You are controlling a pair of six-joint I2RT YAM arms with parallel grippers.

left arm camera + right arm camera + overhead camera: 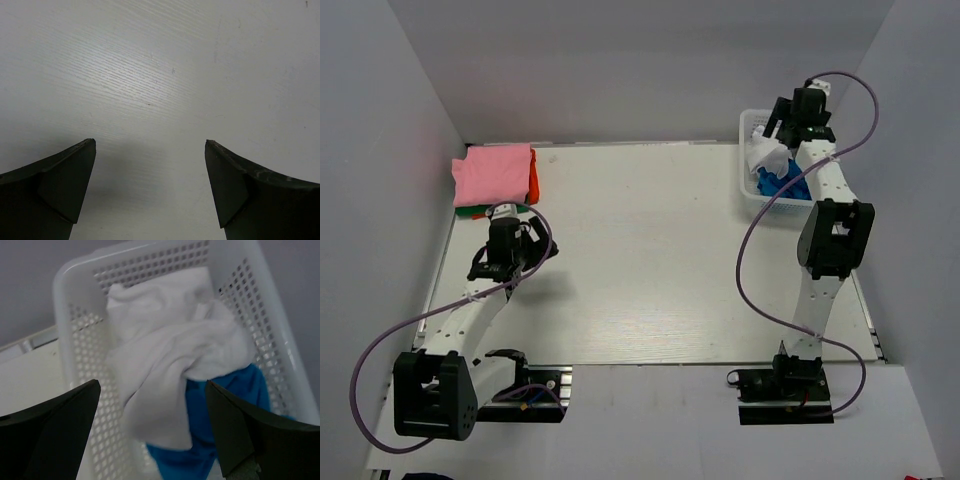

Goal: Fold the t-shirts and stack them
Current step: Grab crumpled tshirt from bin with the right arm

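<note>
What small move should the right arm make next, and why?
Probably lower the right gripper onto the white shirt and close: its jaws stand open above the basket, and the white shirt lies crumpled on top of the blue shirt.

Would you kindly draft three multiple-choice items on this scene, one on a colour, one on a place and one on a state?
1. Which colour tops the folded stack?
A. green
B. pink
C. blue

2. Where does the white t-shirt lie?
A. on the folded stack
B. in the basket, over the blue t-shirt
C. draped down the basket's outer side

3. How does the right hand stand?
A. shut on the white t-shirt
B. shut on nothing
C. open above the basket

Answers:
1. B: pink shows uppermost in the top view.
2. B: the right wrist view shows it crumpled inside the lattice walls, with blue cloth showing from beneath it.
3. C: its fingers stand wide apart with the basket's contents showing between them.
</note>
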